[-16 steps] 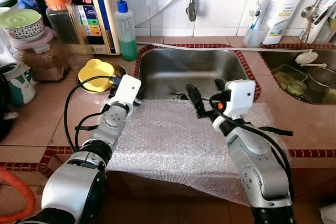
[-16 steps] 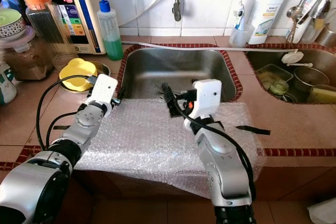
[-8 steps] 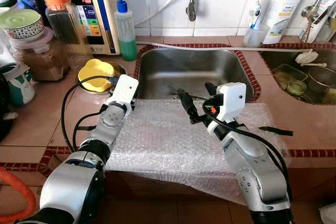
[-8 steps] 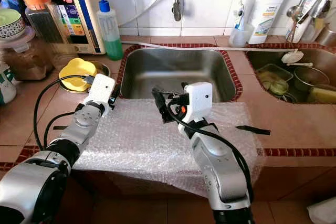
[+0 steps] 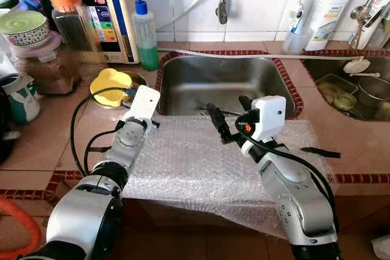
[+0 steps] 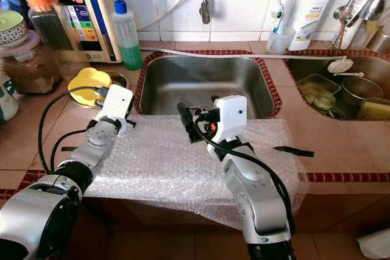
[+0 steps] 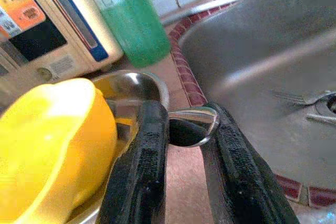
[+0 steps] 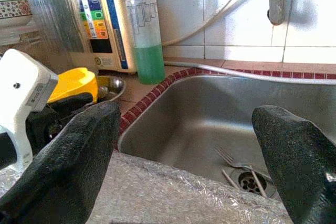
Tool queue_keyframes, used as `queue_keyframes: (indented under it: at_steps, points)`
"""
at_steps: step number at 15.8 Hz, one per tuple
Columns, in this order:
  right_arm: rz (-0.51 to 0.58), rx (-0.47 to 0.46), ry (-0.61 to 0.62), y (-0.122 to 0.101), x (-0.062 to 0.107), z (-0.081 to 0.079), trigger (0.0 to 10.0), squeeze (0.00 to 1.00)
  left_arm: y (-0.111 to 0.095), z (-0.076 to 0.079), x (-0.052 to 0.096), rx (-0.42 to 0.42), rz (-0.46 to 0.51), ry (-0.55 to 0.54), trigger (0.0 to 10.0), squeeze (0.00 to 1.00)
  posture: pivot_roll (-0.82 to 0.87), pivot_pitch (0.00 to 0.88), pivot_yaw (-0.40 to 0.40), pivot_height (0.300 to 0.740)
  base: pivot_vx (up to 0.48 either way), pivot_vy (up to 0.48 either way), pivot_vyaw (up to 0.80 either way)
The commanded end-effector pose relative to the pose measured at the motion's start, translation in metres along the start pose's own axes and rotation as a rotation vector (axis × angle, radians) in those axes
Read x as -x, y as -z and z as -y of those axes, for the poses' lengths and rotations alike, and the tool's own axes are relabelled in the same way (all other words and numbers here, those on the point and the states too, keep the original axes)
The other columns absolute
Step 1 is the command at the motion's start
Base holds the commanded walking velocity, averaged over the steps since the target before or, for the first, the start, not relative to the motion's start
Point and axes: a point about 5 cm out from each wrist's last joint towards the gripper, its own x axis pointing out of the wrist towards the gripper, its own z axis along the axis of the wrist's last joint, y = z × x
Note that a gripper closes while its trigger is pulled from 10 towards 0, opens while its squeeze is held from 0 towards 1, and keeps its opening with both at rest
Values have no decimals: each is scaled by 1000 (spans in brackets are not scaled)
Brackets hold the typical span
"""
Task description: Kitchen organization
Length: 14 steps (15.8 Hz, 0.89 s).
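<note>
I see bubble wrap (image 5: 201, 162) draped over the counter edge in front of the sink (image 5: 225, 83). My right gripper (image 5: 230, 117) hangs above its far edge, fingers spread wide and empty. My left gripper (image 7: 184, 145), at the sink's left rim, pinches a metal spoon (image 7: 191, 126). Beyond it sits a yellow bowl (image 5: 111, 83). A fork (image 8: 231, 160) lies by the sink's drain.

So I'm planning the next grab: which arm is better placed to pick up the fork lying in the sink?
Right. The right gripper hangs open at the sink's front edge, facing the fork. The left gripper is shut on a spoon.
</note>
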Motion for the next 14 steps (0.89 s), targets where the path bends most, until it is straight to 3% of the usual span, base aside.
queue_keyframes:
  at_steps: [1,8,14]
  points:
    - [12,13,4,-4,1,0,10000,0,3,1,1,2,-25,5,0,0,-145,25,70,740,0,0,0]
    - [9,20,-1,-4,1,0,10000,0,11,1,5,36,-37,-41,0,0,-140,26,65,740,0,0,0]
    - [5,27,-6,-3,0,1,10000,0,36,-6,18,70,-93,-83,0,0,-122,28,59,740,0,0,0]
